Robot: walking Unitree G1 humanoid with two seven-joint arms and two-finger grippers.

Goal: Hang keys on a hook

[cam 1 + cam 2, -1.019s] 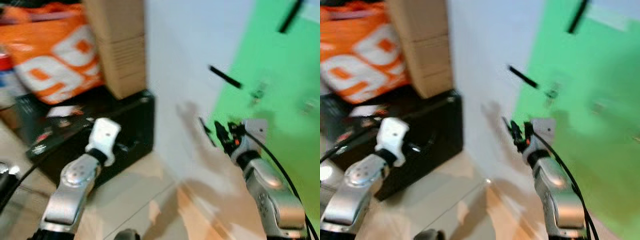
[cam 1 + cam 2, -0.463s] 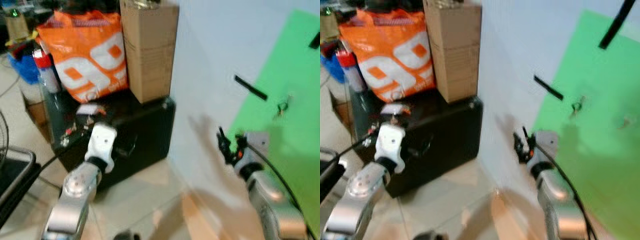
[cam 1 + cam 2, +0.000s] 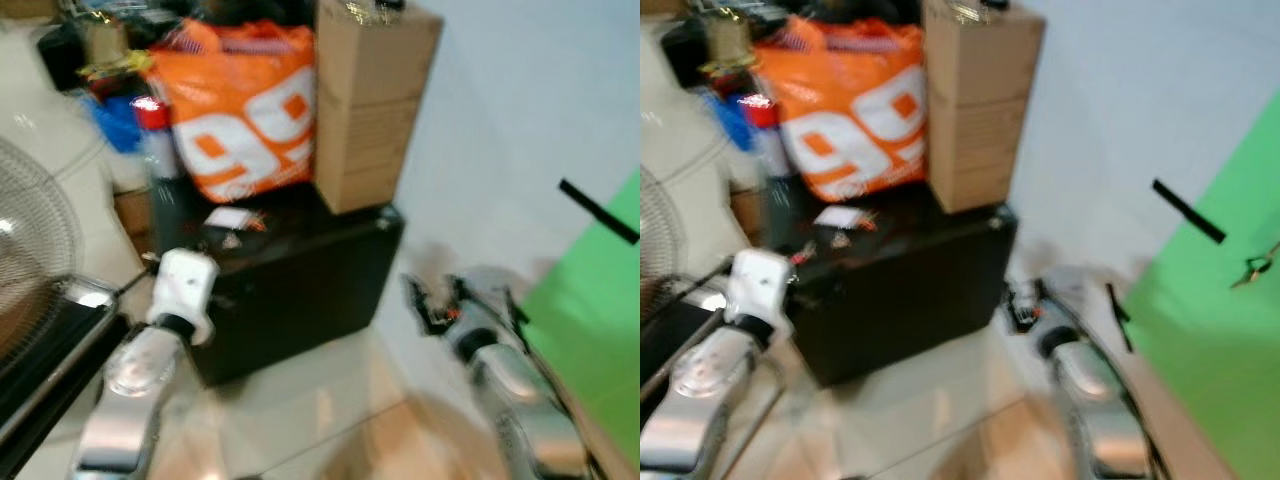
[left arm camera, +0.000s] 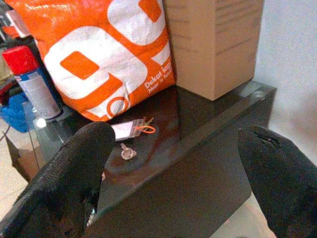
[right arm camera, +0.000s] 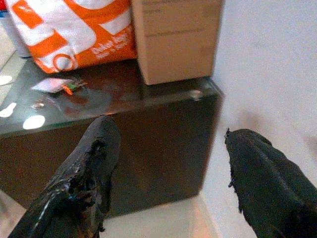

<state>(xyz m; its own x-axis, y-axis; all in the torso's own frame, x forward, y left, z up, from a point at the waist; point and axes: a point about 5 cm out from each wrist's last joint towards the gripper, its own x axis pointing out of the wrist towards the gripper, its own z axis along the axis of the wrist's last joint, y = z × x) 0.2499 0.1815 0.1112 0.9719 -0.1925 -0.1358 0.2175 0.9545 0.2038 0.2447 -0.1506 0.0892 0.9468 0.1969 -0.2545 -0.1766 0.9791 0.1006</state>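
Note:
A white key tag with an orange clip and keys [image 4: 132, 130] lies on the glossy black cabinet [image 3: 330, 285], with a single small key [image 4: 128, 153] beside it. The same tag [image 5: 54, 85] lies left of the cardboard box. Another bunch of keys [image 3: 1252, 268] hangs on the green board [image 3: 1230, 370] at the right. A black bar [image 3: 598, 212] sticks out past the edge of the green board. My left gripper [image 4: 173, 183] is open and empty, held short of the cabinet top. My right gripper [image 5: 168, 173] is open and empty, facing the cabinet's front corner.
An orange bag [image 3: 245, 120] and a tall cardboard box [image 3: 370, 100] stand on the cabinet. A red-capped spray can [image 4: 29, 84] is beside it. A fan [image 3: 30, 250] is at the left. Pale tiled floor [image 3: 300, 420] lies in front.
The camera has swung left: the cabinet and bag now sit mid-frame and the green board has slid to the right edge. Both arms keep about the same raised pose.

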